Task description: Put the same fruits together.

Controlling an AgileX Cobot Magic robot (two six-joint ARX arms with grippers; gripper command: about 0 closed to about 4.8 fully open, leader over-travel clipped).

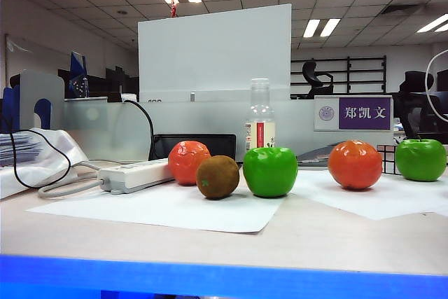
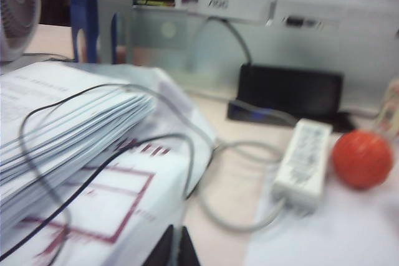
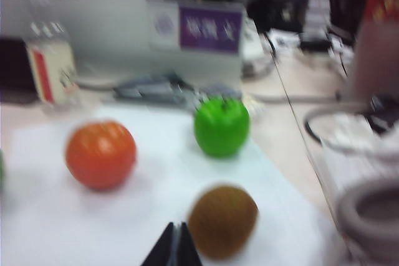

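Note:
In the exterior view a row of fruits stands on white paper: a tangerine, a brown kiwi, a green apple, a second tangerine and a second green apple. Neither gripper shows there. My left gripper is shut and empty, hovering over a paper stack, well short of a tangerine. My right gripper is shut and empty, close beside a kiwi. A tangerine and a green apple lie beyond it.
A white power strip with cables lies at the left, next to a stack of papers. A clear bottle stands behind the fruits, and a mirror cube sits between the right tangerine and apple. A coiled cable lies near the right gripper.

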